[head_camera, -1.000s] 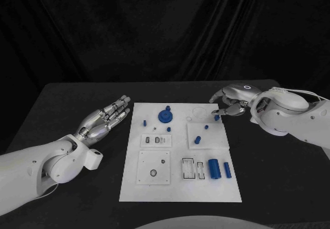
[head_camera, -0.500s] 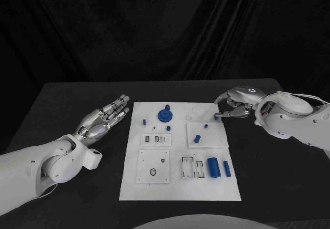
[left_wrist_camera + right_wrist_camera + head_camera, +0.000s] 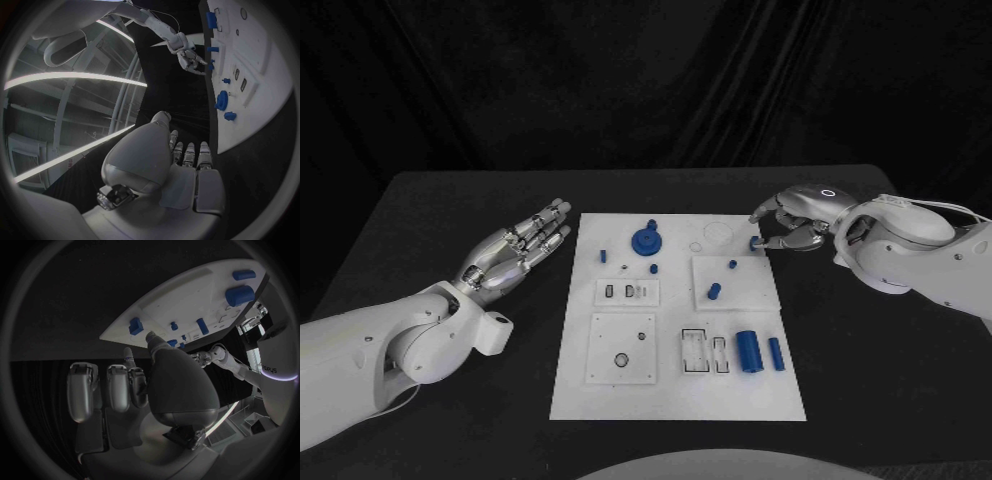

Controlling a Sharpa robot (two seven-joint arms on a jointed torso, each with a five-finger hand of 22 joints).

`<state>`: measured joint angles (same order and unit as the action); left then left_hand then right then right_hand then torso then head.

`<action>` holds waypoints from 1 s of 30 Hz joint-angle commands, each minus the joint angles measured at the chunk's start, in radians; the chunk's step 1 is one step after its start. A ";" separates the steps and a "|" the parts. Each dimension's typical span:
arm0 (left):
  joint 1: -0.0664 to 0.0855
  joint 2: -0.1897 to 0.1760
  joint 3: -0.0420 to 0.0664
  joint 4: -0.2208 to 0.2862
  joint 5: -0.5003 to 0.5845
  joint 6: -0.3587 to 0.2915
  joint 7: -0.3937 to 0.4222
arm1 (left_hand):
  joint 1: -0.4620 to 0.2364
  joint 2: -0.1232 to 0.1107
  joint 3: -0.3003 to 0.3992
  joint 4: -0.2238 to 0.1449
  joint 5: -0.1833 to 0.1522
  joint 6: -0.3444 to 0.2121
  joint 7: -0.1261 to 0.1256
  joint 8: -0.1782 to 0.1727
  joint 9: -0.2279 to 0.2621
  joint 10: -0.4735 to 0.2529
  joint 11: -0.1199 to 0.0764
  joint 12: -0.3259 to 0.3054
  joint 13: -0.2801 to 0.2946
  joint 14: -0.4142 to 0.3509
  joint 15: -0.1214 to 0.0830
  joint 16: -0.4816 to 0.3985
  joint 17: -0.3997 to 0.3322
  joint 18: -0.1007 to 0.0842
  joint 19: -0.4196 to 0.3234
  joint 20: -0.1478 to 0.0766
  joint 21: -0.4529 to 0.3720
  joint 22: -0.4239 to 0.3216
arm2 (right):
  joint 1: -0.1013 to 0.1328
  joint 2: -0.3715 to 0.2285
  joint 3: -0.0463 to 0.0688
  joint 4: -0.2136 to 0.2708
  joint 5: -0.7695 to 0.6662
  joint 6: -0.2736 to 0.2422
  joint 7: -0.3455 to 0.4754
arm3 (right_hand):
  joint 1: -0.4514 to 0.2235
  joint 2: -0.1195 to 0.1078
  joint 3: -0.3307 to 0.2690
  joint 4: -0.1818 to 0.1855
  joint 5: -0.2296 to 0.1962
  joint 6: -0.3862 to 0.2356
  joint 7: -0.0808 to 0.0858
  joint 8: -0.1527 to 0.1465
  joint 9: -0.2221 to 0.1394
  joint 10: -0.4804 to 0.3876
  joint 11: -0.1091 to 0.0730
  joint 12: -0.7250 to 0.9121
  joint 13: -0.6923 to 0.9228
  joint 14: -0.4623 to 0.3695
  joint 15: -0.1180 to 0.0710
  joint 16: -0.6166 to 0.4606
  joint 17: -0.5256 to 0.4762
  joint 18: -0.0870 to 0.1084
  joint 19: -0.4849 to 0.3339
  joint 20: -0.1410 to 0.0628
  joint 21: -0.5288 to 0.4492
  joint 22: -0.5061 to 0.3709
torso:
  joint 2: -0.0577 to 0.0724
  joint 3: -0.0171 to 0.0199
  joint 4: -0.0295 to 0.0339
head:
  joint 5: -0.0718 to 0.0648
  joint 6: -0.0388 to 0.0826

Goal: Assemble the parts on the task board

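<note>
We are reaching for a small blue part (image 3: 756, 243) with our right hand (image 3: 788, 222) at the task board's (image 3: 678, 400) far right corner, probably to carry it to its slot. Our left hand (image 3: 516, 250) is hovering spread beside the board above the tabletop (image 3: 877, 380), out of the way.

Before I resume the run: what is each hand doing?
Left hand: open, holding nothing.
Right hand: reaching for a small blue part at the task board edge.
</note>
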<state>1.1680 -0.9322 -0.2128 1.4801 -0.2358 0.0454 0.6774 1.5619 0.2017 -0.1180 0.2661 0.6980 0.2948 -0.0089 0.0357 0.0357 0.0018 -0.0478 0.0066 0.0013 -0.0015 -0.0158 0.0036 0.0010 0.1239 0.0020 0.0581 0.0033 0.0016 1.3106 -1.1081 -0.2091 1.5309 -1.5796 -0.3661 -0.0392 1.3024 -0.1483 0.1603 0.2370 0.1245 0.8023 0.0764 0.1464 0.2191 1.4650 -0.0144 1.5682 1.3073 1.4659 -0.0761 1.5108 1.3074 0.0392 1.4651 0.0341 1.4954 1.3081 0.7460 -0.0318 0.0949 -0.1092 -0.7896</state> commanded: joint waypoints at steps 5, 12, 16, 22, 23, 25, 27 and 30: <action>-0.002 -0.002 0.001 0.002 -0.003 0.014 0.075 | 0.012 -0.001 0.007 -0.002 0.000 -0.005 0.003 0.001 -0.001 -0.002 0.007 -0.007 -0.001 0.001 0.009 -0.004 -0.001 0.019 -0.002 0.008 -0.003 -0.002 | -0.011 0.004 0.000 -0.002 -0.008 -0.003 -0.002 | 0.026 0.000 -0.003 0.020 0.025 0.026 0.001 0.022 0.013 0.106 -0.004 0.003 0.264 0.083 -0.005 0.002 0.155 -0.016 0.060 -0.003 0.001 0.216 | 0.000 0.0004 0.0010 | -0.002 -0.010; -0.002 -0.001 0.001 0.001 -0.003 0.015 0.072 | 0.013 0.000 0.008 -0.003 0.001 -0.006 0.003 0.000 -0.001 -0.002 0.008 -0.007 -0.001 0.001 0.009 -0.004 -0.001 0.019 -0.002 0.009 -0.003 -0.002 | -0.016 0.011 0.000 -0.011 -0.008 -0.001 -0.013 | 0.051 0.002 -0.004 0.028 0.085 0.027 0.002 0.043 0.029 0.106 -0.003 0.003 0.264 0.083 -0.004 0.001 0.152 -0.015 0.060 -0.003 -0.001 0.216 | -0.001 0.0003 -0.0002 | -0.001 -0.011; -0.002 -0.001 0.001 0.001 -0.003 0.016 0.071 | 0.013 0.000 0.008 -0.003 0.001 -0.006 0.003 0.000 -0.001 -0.002 0.008 -0.007 -0.001 0.001 0.009 -0.004 -0.001 0.019 -0.002 0.009 -0.003 -0.002 | -0.017 0.017 0.000 -0.016 -0.008 0.001 -0.016 | 0.065 0.006 -0.002 0.024 0.132 0.028 0.003 0.057 0.040 0.106 -0.003 0.003 0.264 0.082 -0.004 0.000 0.150 -0.015 0.059 -0.003 -0.003 0.215 | 0.000 0.0005 0.0000 | 0.000 -0.012; -0.002 0.000 0.001 -0.001 -0.003 0.018 0.069 | 0.014 0.000 0.009 -0.004 0.001 -0.007 0.003 0.000 -0.001 -0.002 0.008 -0.007 -0.001 0.001 0.009 -0.004 -0.001 0.019 -0.002 0.009 -0.003 -0.002 | -0.022 0.024 0.000 -0.023 -0.008 0.005 -0.023 | 0.071 0.007 -0.001 0.020 0.151 0.031 0.003 0.066 0.048 0.106 -0.003 0.003 0.264 0.082 -0.004 -0.001 0.149 -0.015 0.058 -0.003 -0.004 0.215 | -0.001 0.0004 0.0008 | 0.000 -0.013; -0.002 0.000 0.001 -0.001 -0.003 0.019 0.068 | 0.014 0.000 0.009 -0.004 0.001 -0.007 0.003 0.000 -0.001 -0.002 0.008 -0.007 -0.001 0.001 0.009 -0.004 -0.001 0.019 -0.002 0.009 -0.003 -0.002 | -0.023 0.025 0.000 -0.024 -0.008 0.006 -0.024 | 0.073 0.007 -0.001 0.019 0.153 0.031 0.003 0.068 0.049 0.106 -0.003 0.003 0.264 0.082 -0.004 -0.001 0.149 -0.015 0.058 -0.003 -0.004 0.215 | -0.001 0.0004 0.0009 | -0.001 -0.013; -0.002 0.000 0.001 -0.002 -0.003 0.020 0.068 | 0.014 0.000 0.009 -0.004 0.001 -0.007 0.003 0.000 -0.001 -0.002 0.008 -0.007 -0.001 0.001 0.009 -0.004 -0.001 0.019 -0.002 0.009 -0.003 -0.002 | -0.025 0.028 0.000 -0.028 -0.008 0.007 -0.025 | 0.081 0.006 0.000 0.013 0.156 0.032 0.003 0.073 0.054 0.106 -0.003 0.003 0.264 0.082 -0.004 -0.001 0.148 -0.014 0.058 -0.003 -0.005 0.215 | -0.001 0.0005 0.0013 | -0.001 -0.014; -0.002 0.000 0.001 -0.002 -0.003 0.021 0.067 | 0.014 0.000 0.009 -0.004 0.001 -0.007 0.003 0.000 -0.001 -0.002 0.008 -0.007 -0.001 0.001 0.009 -0.004 -0.001 0.019 -0.002 0.009 -0.003 -0.002 | -0.029 0.031 0.000 -0.031 -0.008 0.009 -0.026 | 0.090 0.004 0.001 0.006 0.157 0.034 0.002 0.080 0.060 0.106 -0.003 0.003 0.264 0.082 -0.004 -0.002 0.147 -0.014 0.058 -0.003 -0.006 0.215 | 0.000 0.0009 0.0013 | -0.001 -0.014; -0.002 0.001 0.001 -0.002 -0.003 0.022 0.066 | 0.014 0.000 0.009 -0.004 0.001 -0.007 0.003 0.000 -0.001 -0.002 0.008 -0.007 -0.001 0.001 0.009 -0.004 -0.001 0.019 -0.002 0.009 -0.003 -0.002 | -0.034 0.033 0.000 -0.034 -0.008 0.010 -0.027 | 0.095 0.002 -0.001 0.001 0.155 0.039 0.002 0.091 0.069 0.106 -0.003 0.003 0.264 0.081 -0.004 -0.002 0.146 -0.014 0.057 -0.003 -0.007 0.215 | -0.001 0.0009 0.0008 | 0.001 -0.014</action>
<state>1.1679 -0.9332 -0.2128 1.4770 -0.2359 0.0509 0.6774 1.5619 0.2017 -0.1152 0.2633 0.6980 0.2912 -0.0054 0.0357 0.0357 0.0018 -0.0479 0.0066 0.0010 0.0022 -0.0122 0.0036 0.0013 0.1239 -0.0007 0.0625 0.0033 0.0009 1.2803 -1.0751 -0.2090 1.4989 -1.5810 -0.3615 -0.0438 1.3898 -0.1472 0.1602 0.2424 0.2782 0.8343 0.0803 0.2357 0.2868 1.4649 -0.0143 1.5682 1.3080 1.4659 -0.0761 1.5107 1.3073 0.0391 1.4651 0.0341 1.4945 1.3077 0.7455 -0.0311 0.0957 -0.1096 -0.8034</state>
